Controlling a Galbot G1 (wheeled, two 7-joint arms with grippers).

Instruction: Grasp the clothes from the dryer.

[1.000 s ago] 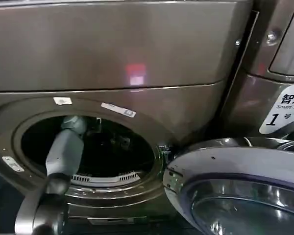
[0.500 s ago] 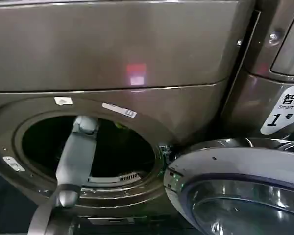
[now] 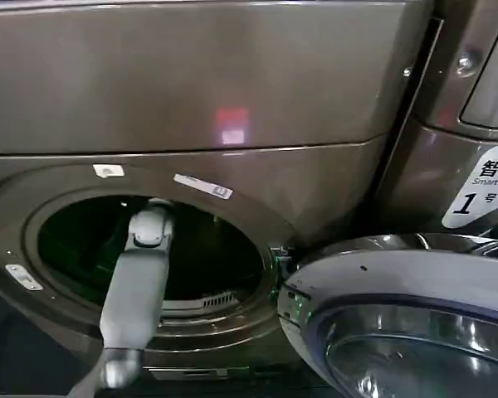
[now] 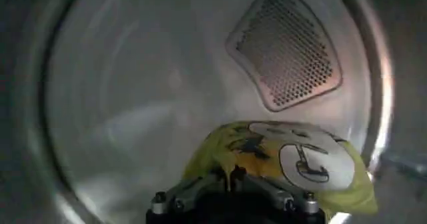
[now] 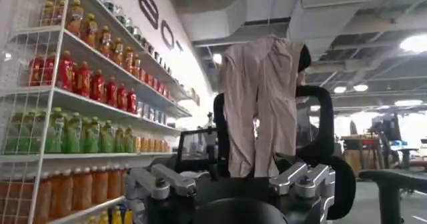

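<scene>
The left gripper (image 4: 235, 177) is clenched on the yellow-green garment (image 4: 293, 157), its fingers drawn together over a pinched fold at the near edge of the cloth. The garment is bunched just beyond the fingertips, with a white printed patch bearing dark marks facing the wrist camera. Behind it curves the pale metal drum wall (image 4: 133, 99), and a perforated vent panel (image 4: 285, 44) sits on the rear wall of the drum, well apart from the cloth.

In the head view the left arm (image 3: 137, 286) reaches up from the lower left through the round porthole (image 3: 153, 249) of the dryer (image 3: 232, 83), its wrist joint sitting just inside the upper part of the opening. The interior of the drum looks dark with a green tinge there, and the garment itself cannot be made out from that angle. The grey-rimmed glass door (image 3: 398, 323) stands swung open at the lower right. Beside it, a white "1" sticker (image 3: 481, 186) shows on the bronze-brown panel at the right.

The right gripper (image 5: 230, 182) is away from the machine, facing a room with shelves of bottled drinks (image 5: 73, 112) and a pale garment (image 5: 260, 105) draped over a black frame. Its jaws are released, fingers spread wide with nothing between them.
</scene>
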